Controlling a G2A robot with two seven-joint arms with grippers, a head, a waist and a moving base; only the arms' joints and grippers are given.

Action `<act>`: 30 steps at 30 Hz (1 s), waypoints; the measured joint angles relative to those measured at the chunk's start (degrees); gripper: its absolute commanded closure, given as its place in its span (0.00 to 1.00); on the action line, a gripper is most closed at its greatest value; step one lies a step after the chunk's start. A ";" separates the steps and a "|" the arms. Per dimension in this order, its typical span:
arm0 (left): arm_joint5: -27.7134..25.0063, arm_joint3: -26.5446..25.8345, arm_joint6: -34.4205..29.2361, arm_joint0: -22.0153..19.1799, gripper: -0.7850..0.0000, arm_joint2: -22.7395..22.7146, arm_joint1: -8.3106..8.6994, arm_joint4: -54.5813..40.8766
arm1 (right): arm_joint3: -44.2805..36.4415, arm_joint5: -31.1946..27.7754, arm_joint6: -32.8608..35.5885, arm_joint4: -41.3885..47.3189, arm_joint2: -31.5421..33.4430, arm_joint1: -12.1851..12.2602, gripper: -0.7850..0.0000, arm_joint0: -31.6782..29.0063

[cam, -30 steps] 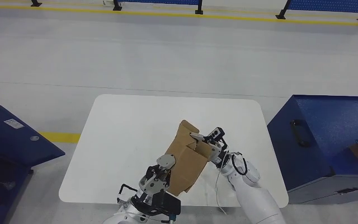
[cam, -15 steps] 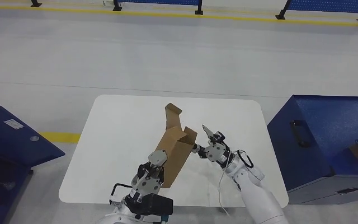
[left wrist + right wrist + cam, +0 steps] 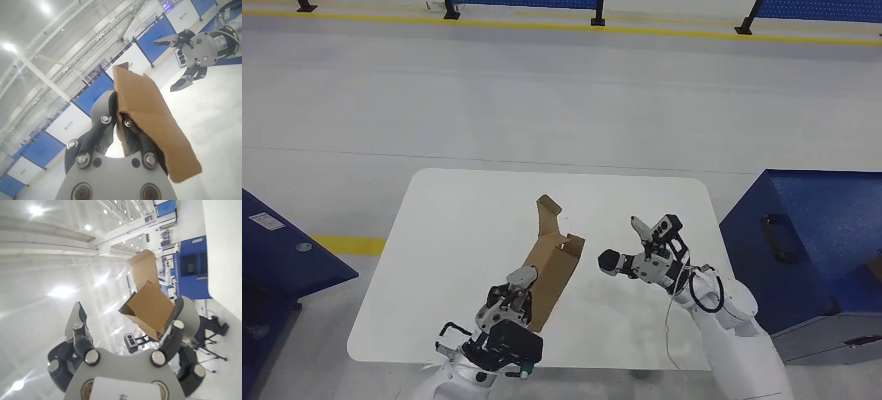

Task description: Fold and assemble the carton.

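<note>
Now right end effector [image 3: 625,244] wide open, backed off carton [image 3: 552,265], left end effector [image 3: 512,293] still gripping it

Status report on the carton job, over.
Left tool shut on carton, near end. Right tool open, apart from it. Carton tilted over table, one flap up. Nothing between them.

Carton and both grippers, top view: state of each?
carton, partly formed, tilted, far end open
flap, unfolded, sticking up from the carton's far end
left gripper, shut on the carton's near end
right gripper, open, apart from the carton
</note>
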 measured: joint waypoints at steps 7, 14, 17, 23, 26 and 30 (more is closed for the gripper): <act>-5.97 -1.30 -3.15 -0.75 1.00 -2.70 -0.03 -13.83 | -9.57 -17.66 0.08 -12.81 2.05 0.82 0.00 -4.74; -6.23 -1.29 -4.53 -0.42 1.00 -2.44 -0.12 -13.87 | -8.93 -15.50 0.11 -12.64 2.03 0.82 0.00 -4.64; -10.53 -2.48 -10.42 0.10 1.00 -2.60 -0.42 -24.80 | -8.93 -15.55 0.11 -12.64 2.03 0.82 0.00 -4.64; -16.10 -2.08 -21.21 -2.11 1.00 -7.37 -0.50 -52.52 | -8.93 -15.55 0.11 -12.65 2.03 0.82 0.00 -4.64; -17.55 -0.61 -26.44 -4.08 1.00 -8.50 -0.49 -64.09 | -8.93 -15.55 0.11 -12.65 2.03 0.82 0.00 -4.64; -17.16 1.93 -31.40 -7.52 1.00 -7.73 -0.64 -73.00 | -8.93 -15.55 0.11 -12.65 2.03 0.82 0.00 -4.64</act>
